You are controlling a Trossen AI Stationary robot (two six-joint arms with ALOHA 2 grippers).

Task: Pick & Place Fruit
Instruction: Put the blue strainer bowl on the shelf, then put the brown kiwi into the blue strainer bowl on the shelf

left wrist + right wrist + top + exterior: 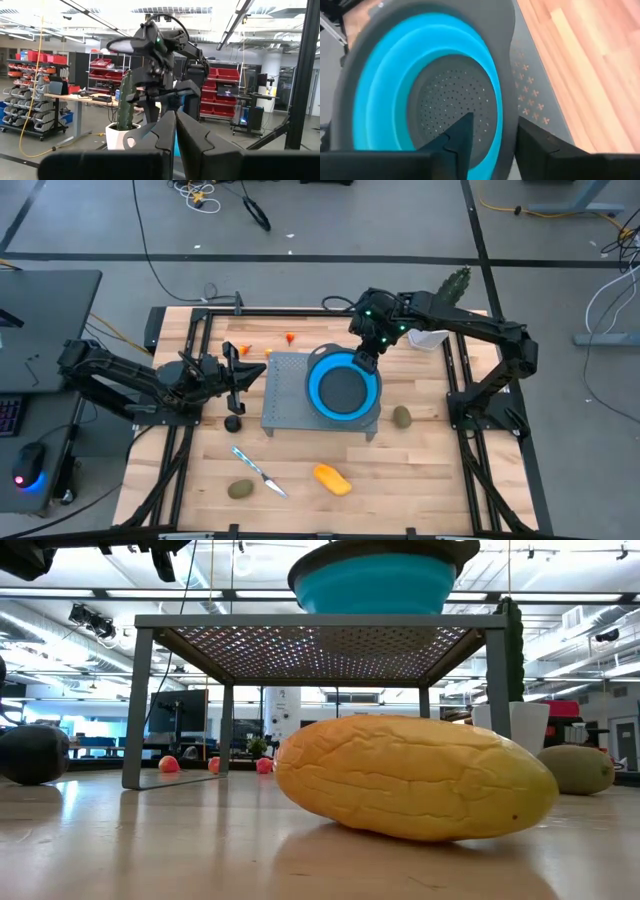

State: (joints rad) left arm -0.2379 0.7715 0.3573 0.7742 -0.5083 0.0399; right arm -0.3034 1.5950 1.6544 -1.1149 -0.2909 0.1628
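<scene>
The toy fruits lie on the wooden table. A yellow-orange oval (332, 479) (415, 778) is near the front edge. One olive-brown oval (240, 490) is left of it and another (402, 417) (578, 768) is right of the rack. A dark round one (232, 423) (30, 753) and tiny orange and red pieces (245, 350) (170, 764) lie on the left. My right gripper (363, 360) (495, 122) is open over the blue bowl (343, 390) (420, 100), at its far right rim. My left gripper (255, 373) (176, 117) is shut, raised left of the rack and touching nothing. My right gripper comes down on the bowl from above. One finger (462, 135) stands inside it and the other (535, 145) outside, with the grey rim (509, 115) between them. Whether either finger touches the rim, I cannot tell. The bowl rests on the rack.
The bowl sits on a grey perforated rack on legs (285, 395) (300, 625) at the table's middle. A slim knife with a light blue handle (260, 470) lies near the front left. A cactus in a white pot (440, 335) (125, 100) stands at the far right.
</scene>
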